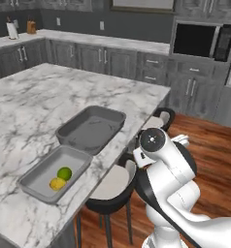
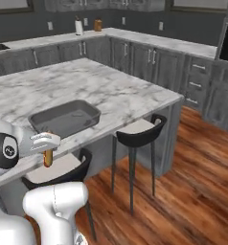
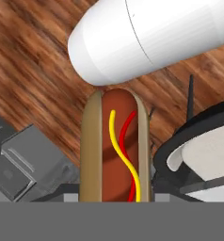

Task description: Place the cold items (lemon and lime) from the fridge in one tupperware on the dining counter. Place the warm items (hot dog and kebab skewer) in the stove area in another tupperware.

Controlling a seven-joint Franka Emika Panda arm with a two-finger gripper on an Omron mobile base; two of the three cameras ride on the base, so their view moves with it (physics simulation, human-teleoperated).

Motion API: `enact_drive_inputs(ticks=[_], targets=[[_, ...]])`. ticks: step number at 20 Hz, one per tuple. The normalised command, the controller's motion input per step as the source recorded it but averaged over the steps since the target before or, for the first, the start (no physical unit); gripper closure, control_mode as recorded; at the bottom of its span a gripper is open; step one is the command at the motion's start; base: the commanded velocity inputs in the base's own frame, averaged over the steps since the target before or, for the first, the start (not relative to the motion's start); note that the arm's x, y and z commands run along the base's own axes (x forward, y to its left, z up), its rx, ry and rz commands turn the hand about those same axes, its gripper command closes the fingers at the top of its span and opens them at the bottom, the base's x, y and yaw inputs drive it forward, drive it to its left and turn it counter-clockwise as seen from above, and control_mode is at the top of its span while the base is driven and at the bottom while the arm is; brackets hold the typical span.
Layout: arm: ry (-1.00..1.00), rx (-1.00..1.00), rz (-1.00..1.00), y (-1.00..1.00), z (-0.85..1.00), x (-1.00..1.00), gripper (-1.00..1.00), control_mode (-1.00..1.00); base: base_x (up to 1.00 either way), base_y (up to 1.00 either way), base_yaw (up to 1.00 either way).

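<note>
While the gripper pinches the hot dog between its fingers, holding it low beside the marble counter above a stool, the lime and lemon lie touching in the nearer tupperware; the farther tupperware sits just beyond.

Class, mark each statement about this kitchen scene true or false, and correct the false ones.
1. The lemon and lime lie in the same tupperware. True.
2. The gripper holds a kebab skewer. False: it holds the hot dog.
3. The darker tupperware has nothing in it. True.
4. Both tupperwares sit on the wooden floor. False: they rest on the marble counter.
5. The hot dog carries yellow and red stripes. True.
</note>
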Motion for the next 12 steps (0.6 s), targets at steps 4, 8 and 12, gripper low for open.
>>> enact_drive_inputs(ticks=[4,8,12], targets=[[0.00,0.00,0.00,0.00,0.00,0.00,1.00,1.00,0.33,-0.51,0.56],[0.00,0.00,0.00,0.00,0.00,0.00,1.00,1.00,0.28,-0.54,0.55],[0.00,0.00,0.00,0.00,0.00,0.00,1.00,1.00,0.30,-0.67,0.53]])
